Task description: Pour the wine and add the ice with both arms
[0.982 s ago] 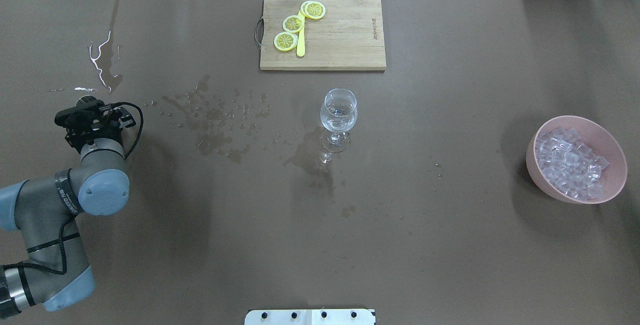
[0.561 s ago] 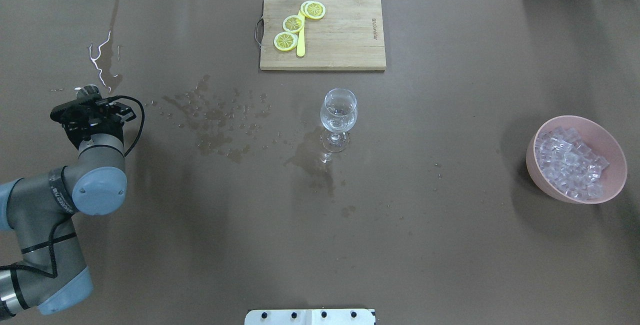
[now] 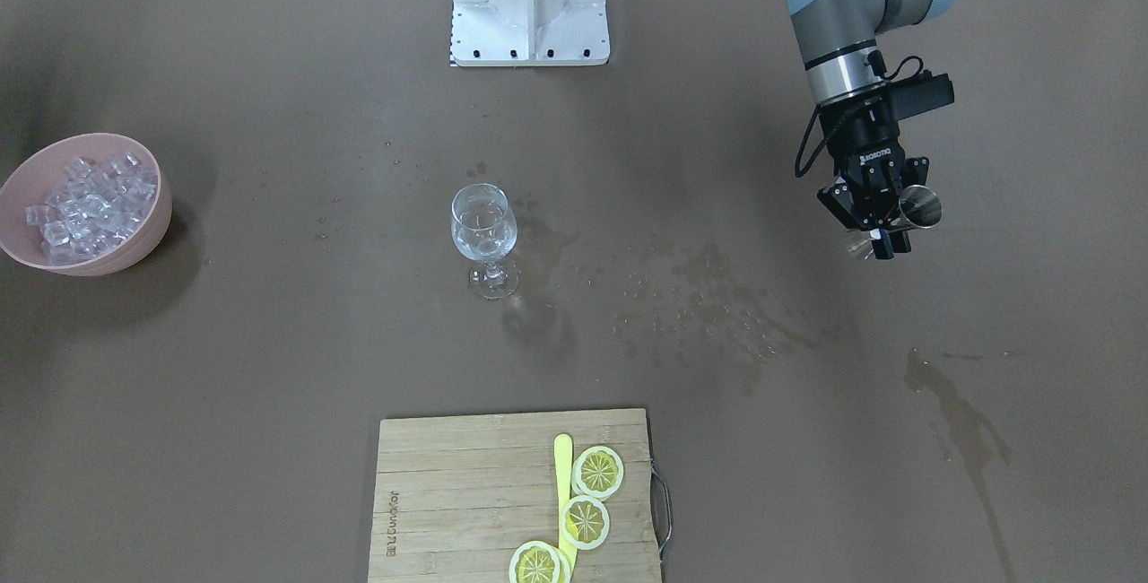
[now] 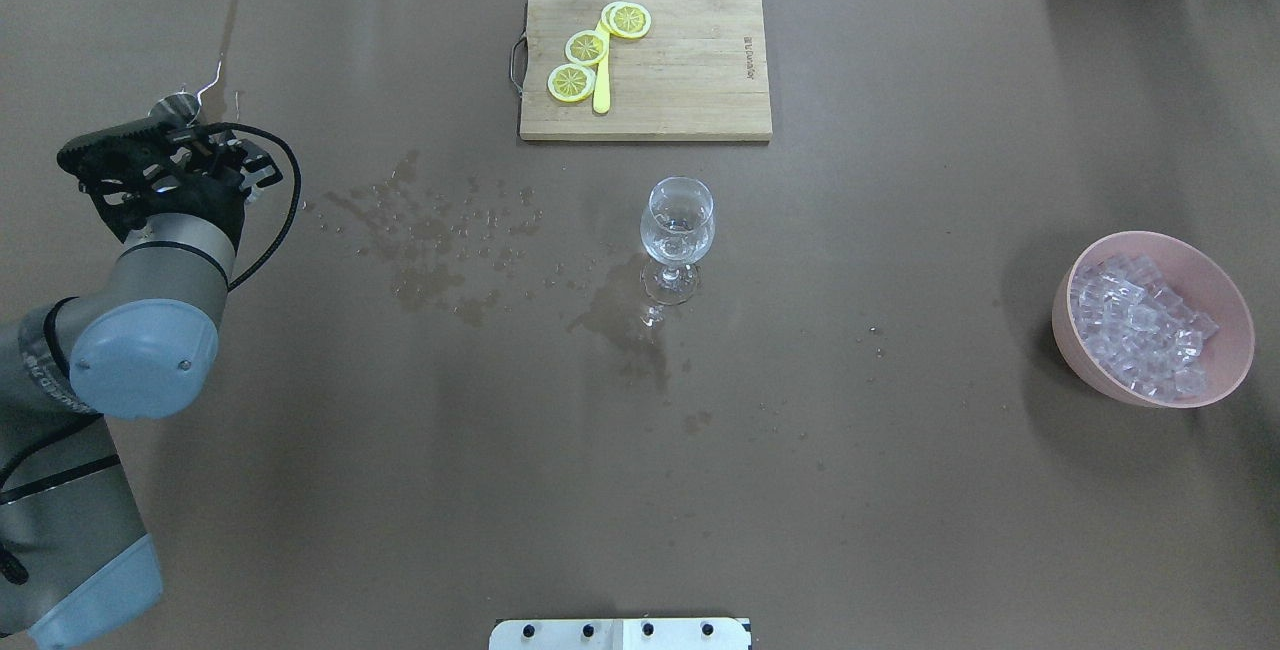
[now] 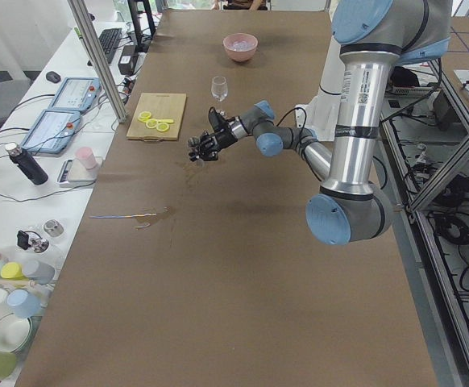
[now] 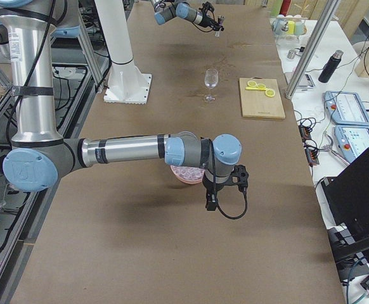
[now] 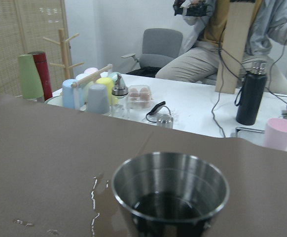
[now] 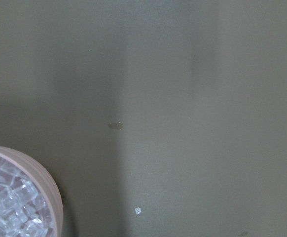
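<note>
My left gripper is shut on a small steel cup and holds it above the table at the robot's far left; it also shows in the overhead view. The left wrist view shows the cup upright with a dark wet bottom. The wine glass stands mid-table with a little clear liquid in its bowl. The ice is heaped in a pink bowl at the right. My right gripper hangs beside that bowl; I cannot tell whether it is open or shut.
A wooden cutting board with lemon slices and a yellow stick lies at the far middle. Wet stains spread between the cup and the glass. The white pedestal stands at the near edge.
My left gripper has carried the steel cup away from the robot, toward the far left of the table, and higher. The glass and the bowl have not moved.
</note>
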Robot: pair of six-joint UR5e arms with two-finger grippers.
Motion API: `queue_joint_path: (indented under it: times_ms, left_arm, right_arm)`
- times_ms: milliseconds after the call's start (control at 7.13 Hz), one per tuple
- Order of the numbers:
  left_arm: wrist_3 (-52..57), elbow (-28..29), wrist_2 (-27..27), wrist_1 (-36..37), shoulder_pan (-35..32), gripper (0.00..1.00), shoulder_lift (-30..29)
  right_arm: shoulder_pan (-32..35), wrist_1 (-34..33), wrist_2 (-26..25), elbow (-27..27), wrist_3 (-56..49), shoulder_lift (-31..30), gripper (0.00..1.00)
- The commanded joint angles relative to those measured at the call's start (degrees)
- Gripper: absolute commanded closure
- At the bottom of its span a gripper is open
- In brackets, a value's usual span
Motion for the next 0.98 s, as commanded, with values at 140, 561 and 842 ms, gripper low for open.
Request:
queue_joint_path:
  times_ms: [140, 561, 842]
  left_arm:
    - [9.7, -2.6, -0.9, 1.4, 0.8, 1.00, -11.1]
    - [21.3, -2.7, -16.2, 1.4, 1.1, 1.00, -18.6]
    - [30.5, -2.5, -32.2, 1.3, 1.1, 1.00, -21.1]
  right_arm:
    - [0.0, 0.0, 0.1, -0.1, 0.0, 0.1, 0.00]
    - [0.0, -0.1, 1.0, -0.3, 0.3, 0.2, 0.00]
    - [0.0, -0.1, 1.4, -0.7, 0.3, 0.1, 0.00]
